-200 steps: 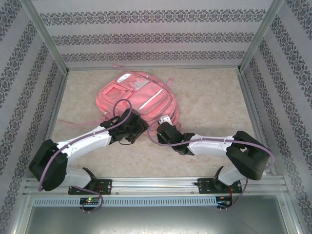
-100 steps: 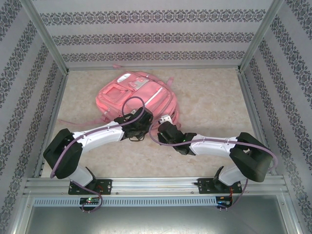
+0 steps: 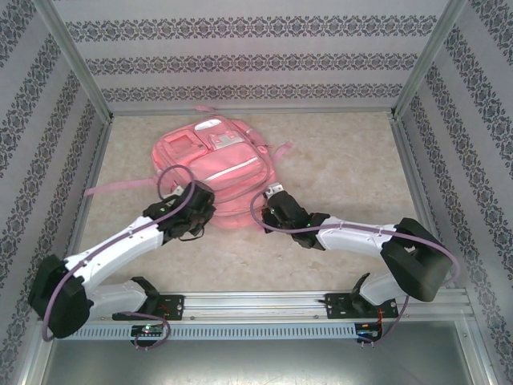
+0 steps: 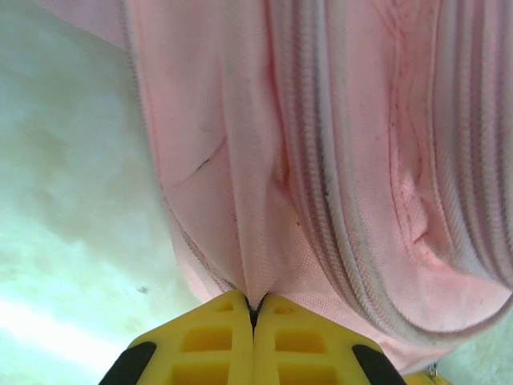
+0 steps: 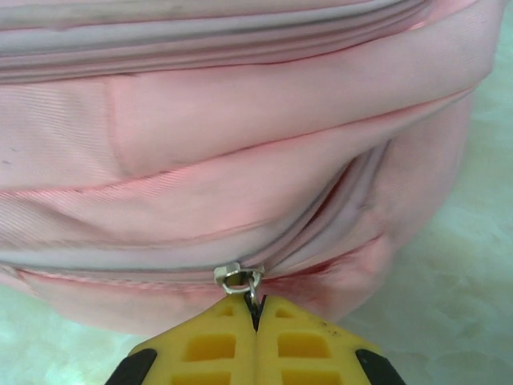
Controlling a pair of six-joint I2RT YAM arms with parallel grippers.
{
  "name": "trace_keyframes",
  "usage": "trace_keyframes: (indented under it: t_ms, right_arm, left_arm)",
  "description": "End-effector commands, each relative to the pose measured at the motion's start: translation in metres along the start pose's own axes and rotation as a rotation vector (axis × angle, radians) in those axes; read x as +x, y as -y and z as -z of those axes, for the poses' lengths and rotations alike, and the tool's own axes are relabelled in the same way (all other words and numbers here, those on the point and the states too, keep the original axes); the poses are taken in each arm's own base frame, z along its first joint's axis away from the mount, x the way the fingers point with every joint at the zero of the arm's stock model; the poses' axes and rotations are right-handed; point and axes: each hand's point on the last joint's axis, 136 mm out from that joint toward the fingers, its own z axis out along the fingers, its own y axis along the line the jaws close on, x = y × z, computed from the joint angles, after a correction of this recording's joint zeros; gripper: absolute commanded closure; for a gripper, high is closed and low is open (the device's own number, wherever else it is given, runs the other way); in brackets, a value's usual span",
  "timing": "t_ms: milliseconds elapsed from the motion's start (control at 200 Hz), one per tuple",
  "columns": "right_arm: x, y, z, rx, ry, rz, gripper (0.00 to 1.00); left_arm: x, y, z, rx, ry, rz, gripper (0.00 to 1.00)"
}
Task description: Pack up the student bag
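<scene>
Marbled worktop is occupied left of centre by the bag, laid flat. Its fabric is pinched by the left fingers; its zip pull is clamped by the right fingers. Packing is judged barely begun, the zip not yet opened.

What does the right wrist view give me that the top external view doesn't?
Right wrist: the right gripper shut on the metal zipper pull at the student bag's near edge, with the zipper track running up to the right. Top external: the whole bag lying flat on the table, a strap trailing left, and the left gripper at the bag's near left corner. Both: the pink bag with the right gripper against its near edge.
</scene>
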Motion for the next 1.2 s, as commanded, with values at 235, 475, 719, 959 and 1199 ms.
trace_keyframes:
  t_ms: [235,475,719,959,1199]
  right_arm:
    - [0.001,0.023,-0.004,0.073,-0.065,0.027,1.0]
    - [-0.005,-0.016,-0.003,-0.029,-0.058,0.044,1.0]
    - [-0.008,-0.043,-0.009,-0.118,-0.086,0.024,0.78]
    - [-0.02,-0.053,-0.022,-0.141,-0.089,0.033,0.75]
    - [-0.023,-0.058,-0.028,-0.185,-0.108,0.018,0.66]
  left_arm:
    - [-0.102,-0.07,0.012,-0.265,0.113,-0.07,1.0]
    - [-0.097,-0.057,0.0,-0.217,0.028,-0.07,0.95]
    - [-0.08,-0.069,0.026,-0.197,0.007,0.0,0.56]
    - [-0.033,-0.05,0.027,-0.034,-0.099,0.097,0.51]
    - [0.012,0.005,0.009,0.07,-0.155,0.035,0.45]
